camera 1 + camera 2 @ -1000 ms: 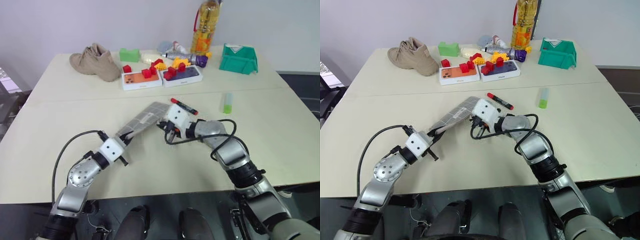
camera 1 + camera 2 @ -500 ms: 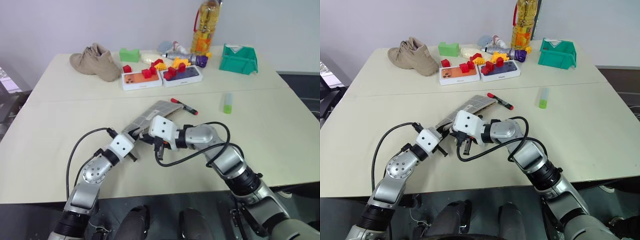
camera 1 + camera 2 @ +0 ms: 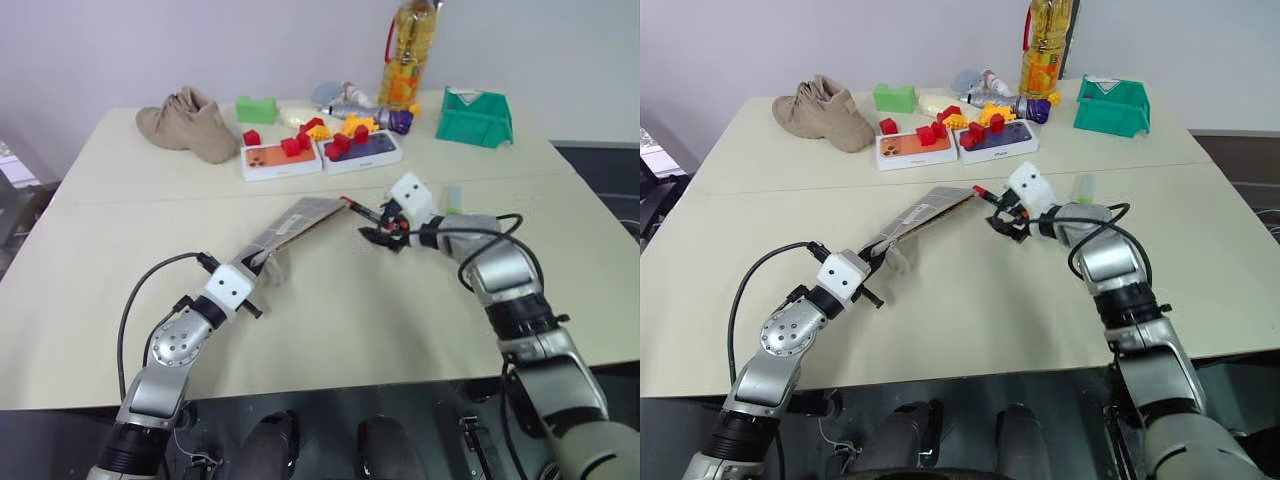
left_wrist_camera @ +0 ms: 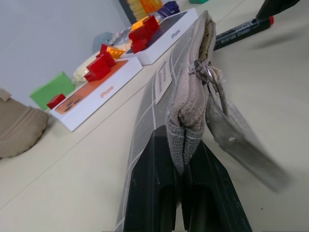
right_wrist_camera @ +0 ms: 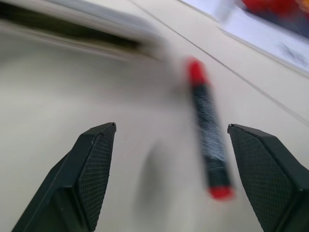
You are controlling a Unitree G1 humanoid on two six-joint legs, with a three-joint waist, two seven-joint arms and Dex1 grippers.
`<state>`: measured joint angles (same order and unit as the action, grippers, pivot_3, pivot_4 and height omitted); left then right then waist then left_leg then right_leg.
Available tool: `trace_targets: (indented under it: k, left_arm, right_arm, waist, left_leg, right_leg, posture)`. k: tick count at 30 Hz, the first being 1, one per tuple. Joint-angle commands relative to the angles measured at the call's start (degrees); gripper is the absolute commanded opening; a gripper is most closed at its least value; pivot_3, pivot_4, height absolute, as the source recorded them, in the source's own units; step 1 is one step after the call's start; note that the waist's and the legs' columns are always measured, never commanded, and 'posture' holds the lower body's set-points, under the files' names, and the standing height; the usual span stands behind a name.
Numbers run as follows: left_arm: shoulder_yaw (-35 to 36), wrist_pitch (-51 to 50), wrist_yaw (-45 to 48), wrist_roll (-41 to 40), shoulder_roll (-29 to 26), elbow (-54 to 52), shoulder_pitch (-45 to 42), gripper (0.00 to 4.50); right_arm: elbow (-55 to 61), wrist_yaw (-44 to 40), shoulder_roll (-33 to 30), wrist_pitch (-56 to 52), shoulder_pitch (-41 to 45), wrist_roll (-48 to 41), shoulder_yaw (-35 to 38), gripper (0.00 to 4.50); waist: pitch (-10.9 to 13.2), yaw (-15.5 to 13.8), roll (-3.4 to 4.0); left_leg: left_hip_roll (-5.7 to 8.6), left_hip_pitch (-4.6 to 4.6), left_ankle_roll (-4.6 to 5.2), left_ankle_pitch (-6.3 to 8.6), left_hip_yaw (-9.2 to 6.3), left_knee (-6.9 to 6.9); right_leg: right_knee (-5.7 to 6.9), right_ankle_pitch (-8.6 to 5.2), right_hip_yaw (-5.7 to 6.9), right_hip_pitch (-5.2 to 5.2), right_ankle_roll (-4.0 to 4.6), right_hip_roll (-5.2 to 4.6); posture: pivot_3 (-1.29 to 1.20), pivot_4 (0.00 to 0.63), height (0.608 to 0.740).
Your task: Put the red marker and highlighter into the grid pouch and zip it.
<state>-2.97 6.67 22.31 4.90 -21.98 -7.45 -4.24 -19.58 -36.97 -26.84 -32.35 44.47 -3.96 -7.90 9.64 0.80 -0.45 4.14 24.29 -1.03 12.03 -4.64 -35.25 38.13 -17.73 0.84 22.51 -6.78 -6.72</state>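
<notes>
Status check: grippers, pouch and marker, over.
Left gripper shut on pouch end. Right gripper open, over marker on table. Highlighter behind right gripper. Nothing blocking.

"iPhone" on the side of the orange-topped white box (image 4: 99, 92), "iPhone" on the purple-topped white box (image 4: 170, 35)

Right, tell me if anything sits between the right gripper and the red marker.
Nothing visible does. The right gripper is open, and the red marker lies on bare table ahead of its two fingers. The grid pouch, pinched by the left gripper, lies off to one side of that path.
</notes>
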Motion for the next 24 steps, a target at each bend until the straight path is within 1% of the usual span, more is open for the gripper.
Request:
trace_targets:
  k: [1, 5, 6, 8, 10, 11, 13, 17, 21, 24]
  left_arm:
    - [1.07, 0.63, -0.89, -0.11, -0.13, -0.69, -0.65, 0.0]
    - [0.64, 0.72, -1.45, 0.43, 0.3, -0.37, -0.98, 0.0]
    - [0.63, 0.69, -1.65, 0.54, 0.41, -0.41, -0.97, 0.0]
    - [0.68, 0.49, -2.16, 0.7, 0.64, -0.68, -0.83, 0.0]
    - [0.83, 0.15, -2.72, 0.76, 0.93, -0.9, -0.66, 0.0]
    - [0.94, -0.01, -2.93, 0.73, 1.08, -0.98, -0.61, 0.0]
    - [1.15, -0.24, -3.24, 0.55, 1.31, -1.05, -0.6, 0.0]
    - [1.52, -0.7, -3.44, -0.3, 1.78, -1.12, -1.07, 0.0]
    - [1.61, -1.01, -2.9, -1.36, 2.16, -0.62, -2.16, 0.0]
    - [1.28, -0.74, -2.2, -2.1, 2.23, -0.03, -2.87, 0.0]
  right_arm:
    - [-10.34, 2.35, 1.56, 4.95, 4.63, 0.97, 1.96, 3.81]
    - [-21.04, 1.43, 3.41, 8.35, 8.31, 0.23, 3.18, 3.81]
    - [-22.66, 1.26, 3.67, 8.9, 8.85, 0.17, 3.5, 3.58]
    - [-24.01, 0.54, 3.77, 9.64, 9.23, 0.01, 3.91, 2.92]
    - [-23.89, 0.05, 3.79, 10.14, 9.14, -0.25, 4.24, 1.89]
    - [-23.23, -0.22, 3.77, 10.36, 8.94, -0.42, 4.45, 1.3]
    - [-20.96, -0.37, 3.35, 10.89, 8.31, -0.39, 4.69, 0.39]
    - [-11.03, -2.31, 0.25, 11.27, 4.91, 0.73, 3.94, 0.38]
    - [3.85, -7.31, -6.01, 10.53, -2.02, 0.51, 3.61, 0.38]
    - [10.7, -9.81, -9.07, 9.93, -5.91, -0.3, 3.86, 0.38]
  waist:
    - [0.0, 0.02, 0.0]
    - [0.0, 0.05, 0.0]
    - [0.0, 0.08, 0.0]
    - [0.0, 0.04, 0.01]
    - [0.0, -0.02, 0.01]
    - [0.0, 0.0, 0.01]
    - [0.0, 0.03, 0.01]
    - [0.01, -0.07, 0.01]
    - [0.01, -0.33, 0.01]
    - [0.01, -0.14, 0.0]
  left_leg:
    - [0.0, 0.0, 0.0, 0.0, 0.0, 0.0]
    - [0.0, 0.01, 0.0, 0.0, 0.02, 0.0]
    - [0.0, 0.01, 0.0, 0.0, 0.02, 0.0]
    - [0.0, 0.01, 0.0, 0.0, 0.02, 0.0]
    - [0.0, 0.01, 0.0, 0.0, 0.01, -0.01]
    - [0.0, 0.01, 0.0, 0.0, 0.02, -0.01]
    - [0.0, 0.01, 0.0, 0.0, 0.01, -0.02]
    - [0.0, 0.03, 0.0, 0.0, 0.01, -0.01]
    - [0.02, 0.08, 0.01, 0.01, 0.01, -0.06]
    - [0.01, 0.08, 0.02, 0.01, 0.01, -0.06]
  right_leg:
    - [0.0, 0.0, 0.0, 0.0, 0.0, 0.0]
    - [-0.01, 0.0, 0.0, 0.0, 0.0, 0.0]
    - [0.0, 0.0, 0.0, -0.01, 0.0, 0.0]
    - [0.0, 0.0, 0.0, 0.0, 0.0, 0.0]
    - [0.0, 0.0, 0.0, 0.0, 0.0, 0.0]
    - [0.0, 0.0, 0.0, -0.01, 0.0, 0.0]
    - [0.0, 0.0, 0.0, 0.0, 0.0, 0.0]
    - [0.0, 0.0, -0.01, 0.02, 0.0, -0.01]
    - [-0.02, 0.0, 0.0, 0.02, -0.01, -0.03]
    - [-0.02, 0.0, 0.01, 0.01, -0.01, -0.03]
  posture:
    - [0.0, 0.15, 0.739]
    - [0.0, 0.15, 0.739]
    - [0.0, 0.15, 0.739]
    - [0.0, 0.15, 0.739]
    - [0.0, 0.15, 0.739]
    - [0.0, 0.15, 0.739]
    - [0.0, 0.15, 0.739]
    - [0.0, 0.15, 0.739]
    - [0.0, 0.15, 0.739]
    - [0.0, 0.15, 0.739]
